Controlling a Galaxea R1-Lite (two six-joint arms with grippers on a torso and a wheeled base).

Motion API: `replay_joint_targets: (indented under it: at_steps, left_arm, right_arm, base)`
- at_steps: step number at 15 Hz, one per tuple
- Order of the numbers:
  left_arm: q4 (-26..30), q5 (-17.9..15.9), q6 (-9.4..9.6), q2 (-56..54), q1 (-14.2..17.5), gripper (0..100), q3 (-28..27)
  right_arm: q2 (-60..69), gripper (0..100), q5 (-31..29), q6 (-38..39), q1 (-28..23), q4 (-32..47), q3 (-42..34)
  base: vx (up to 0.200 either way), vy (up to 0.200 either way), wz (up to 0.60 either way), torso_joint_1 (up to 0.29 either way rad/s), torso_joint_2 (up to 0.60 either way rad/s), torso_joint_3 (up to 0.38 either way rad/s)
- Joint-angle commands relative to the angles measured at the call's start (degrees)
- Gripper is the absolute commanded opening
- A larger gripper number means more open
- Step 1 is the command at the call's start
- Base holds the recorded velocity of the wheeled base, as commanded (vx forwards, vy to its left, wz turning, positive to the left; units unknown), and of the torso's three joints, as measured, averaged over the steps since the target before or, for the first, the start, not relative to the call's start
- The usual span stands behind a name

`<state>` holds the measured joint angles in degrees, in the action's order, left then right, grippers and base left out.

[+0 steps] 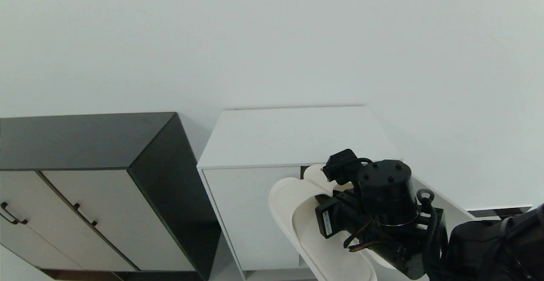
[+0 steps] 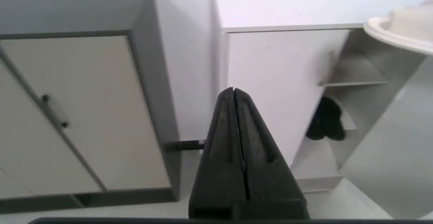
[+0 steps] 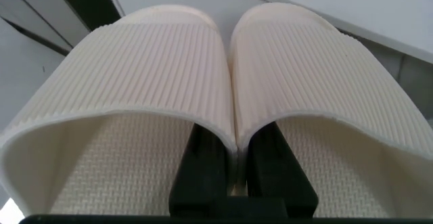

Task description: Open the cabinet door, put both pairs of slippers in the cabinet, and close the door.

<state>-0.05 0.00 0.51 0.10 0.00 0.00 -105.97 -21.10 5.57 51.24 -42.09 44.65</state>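
A pair of cream slippers (image 1: 314,225) hangs side by side in front of the white cabinet (image 1: 293,136), toes near its open right half. My right gripper (image 3: 237,176) is shut on the pair, one finger (image 3: 203,173) inside each slipper, pinching the two inner walls together. In the left wrist view the cabinet's right compartment (image 2: 358,109) stands open, showing shelves and a dark object (image 2: 329,119), apparently the other pair, on a lower shelf. An edge of one cream slipper (image 2: 406,28) shows there too. My left gripper (image 2: 233,95) is shut on nothing, back from the cabinet front.
A dark cabinet (image 1: 106,145) with light doors and dark handles stands close to the white one's left. The white cabinet's left door (image 1: 250,217) is closed. Its opened right door (image 1: 446,206) juts out beside my right arm. A plain wall is behind.
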Motion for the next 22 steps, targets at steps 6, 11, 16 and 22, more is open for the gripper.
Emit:
replay_joint_targets:
  at_steps: [6,11,16,22]
  left_arm:
    - [0.0,0.0,0.02,0.0,0.0,0,0.0]
    - [0.0,0.0,-0.07,0.0,0.0,0,0.0]
    - [0.0,0.0,-0.07,0.0,0.0,0,0.0]
    - [0.0,0.0,-0.16,0.0,0.0,0,0.0]
  right_arm:
    - [0.0,0,0.3,-2.3,0.0,-4.0,-2.6]
    - [0.0,0,0.4,-2.4,0.0,-4.0,-2.8]
    - [0.0,0,0.4,-2.3,0.2,-4.0,-2.9]
    - [-0.4,0,1.8,-1.7,1.1,-6.6,-2.9]
  base:
    - [0.0,-0.2,0.0,0.004,0.0,0.002]
    - [0.0,-0.08,0.0,0.001,0.0,0.0]
    - [0.0,0.0,0.0,0.0,0.0,0.0]
    - [0.0,0.0,0.0,0.0,0.0,0.0]
